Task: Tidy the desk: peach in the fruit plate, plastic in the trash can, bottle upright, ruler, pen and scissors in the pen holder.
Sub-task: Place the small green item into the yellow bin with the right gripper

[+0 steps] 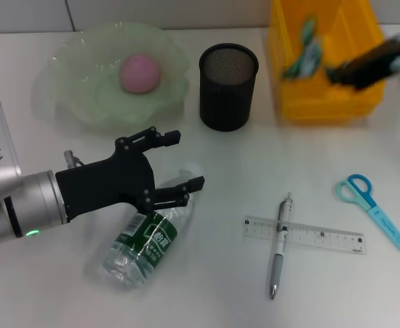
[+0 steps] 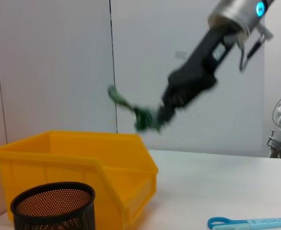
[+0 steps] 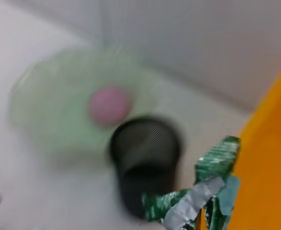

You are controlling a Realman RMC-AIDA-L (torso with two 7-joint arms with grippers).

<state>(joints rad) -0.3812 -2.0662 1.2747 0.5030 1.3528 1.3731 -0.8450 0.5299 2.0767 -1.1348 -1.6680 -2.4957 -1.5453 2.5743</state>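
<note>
Landmark is the mesh pen holder [image 1: 229, 87]. Right gripper [image 1: 353, 70] is to its right, over the yellow bin [image 1: 323, 102] that serves as the trash can, closed on the green plastic wrapper [image 2: 143, 117]; the wrapper hangs above the bin opening, not yet dropped. To do this well I'd keep the wrapper inside the bin walls, lower a bit, then release so it doesn't flutter out onto the desk.

Left gripper [image 1: 176, 167] is in front of the pen holder and a little left, fingers spread apart, holding nothing, hovering right over the neck end of the lying bottle [image 1: 145, 242]. For the bottle I'd grab near the middle of the body, not the cap end, so it can be tipped upright without slipping.

Peach [image 1: 140, 74] is already in the green fruit plate [image 1: 77, 89], left of the pen holder. Ruler [image 1: 323, 238] and pen [image 1: 280, 246], crossing each other, lie in front of the holder to its right; scissors [image 1: 374, 208] further right.

Bottle has a green label with white characters, can't read them. Ruler markings too small to read.
</note>
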